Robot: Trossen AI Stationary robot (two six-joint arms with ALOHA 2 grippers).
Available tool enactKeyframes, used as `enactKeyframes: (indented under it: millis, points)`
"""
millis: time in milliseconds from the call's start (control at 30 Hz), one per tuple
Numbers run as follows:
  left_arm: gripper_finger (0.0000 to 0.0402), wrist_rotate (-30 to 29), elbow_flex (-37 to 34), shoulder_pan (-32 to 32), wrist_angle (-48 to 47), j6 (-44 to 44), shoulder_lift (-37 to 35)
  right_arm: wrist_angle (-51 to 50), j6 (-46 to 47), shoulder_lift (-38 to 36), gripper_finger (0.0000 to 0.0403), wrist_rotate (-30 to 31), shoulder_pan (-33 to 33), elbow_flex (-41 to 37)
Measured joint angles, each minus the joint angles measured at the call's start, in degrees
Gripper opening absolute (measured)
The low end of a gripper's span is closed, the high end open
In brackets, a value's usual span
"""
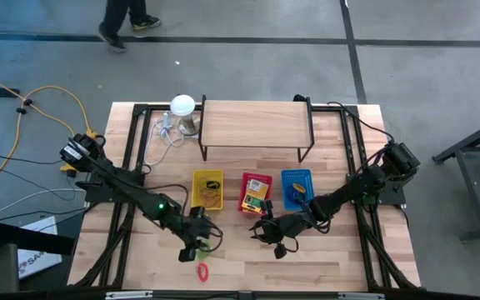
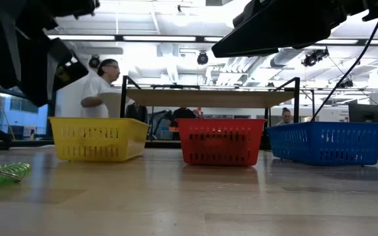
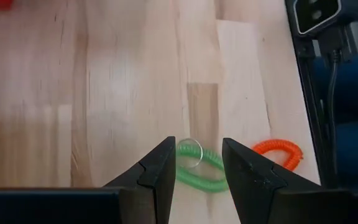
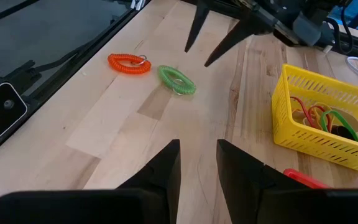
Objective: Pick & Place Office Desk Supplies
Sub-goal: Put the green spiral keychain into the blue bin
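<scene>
A wooden bench (image 1: 332, 258) seen from above, with two dark robot arms reaching in from either side. Three small baskets stand in a row near the middle: one yellow basket (image 1: 207, 190) on the left, one red basket (image 1: 256, 193) in the centre, one blue basket (image 1: 297, 187) on the right. The yellow basket holds a tangle of thin rubber bands (image 4: 319, 117) in orange, yellow and green. The red basket holds small yellow-and-green boxes; how many is unclear.

Two coiled rings lie loose on the bench in front of the yellow basket: one green coil ring (image 3: 199, 167) and one orange coil ring (image 3: 278, 152), close beside each other but not touching.

The left gripper (image 3: 196, 171) hovers directly over the green coil ring, its jaws spread apart and holding nothing, one on each side of the ring. The right gripper (image 4: 198, 163) sits in front of the red basket, jaws parted and empty.

Behind the baskets stands one low shelf (image 1: 257, 125) on a black frame. One person (image 2: 100, 88) in a white top is visible beyond the bench.
</scene>
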Motion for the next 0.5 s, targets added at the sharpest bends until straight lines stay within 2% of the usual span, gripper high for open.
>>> enactKeyframes:
  millis: [300,500]
  points:
    - [0.0128,-5.8,0.0,-2.3,-2.5,5.9,0.2,0.0,0.0,0.0,0.0091,0.0,0.0,0.0]
    - [0.0128,-6.4,0.2,-2.6,-3.5,5.9,0.2,0.0,0.0,0.0,0.0091,0.0,0.0,0.0]
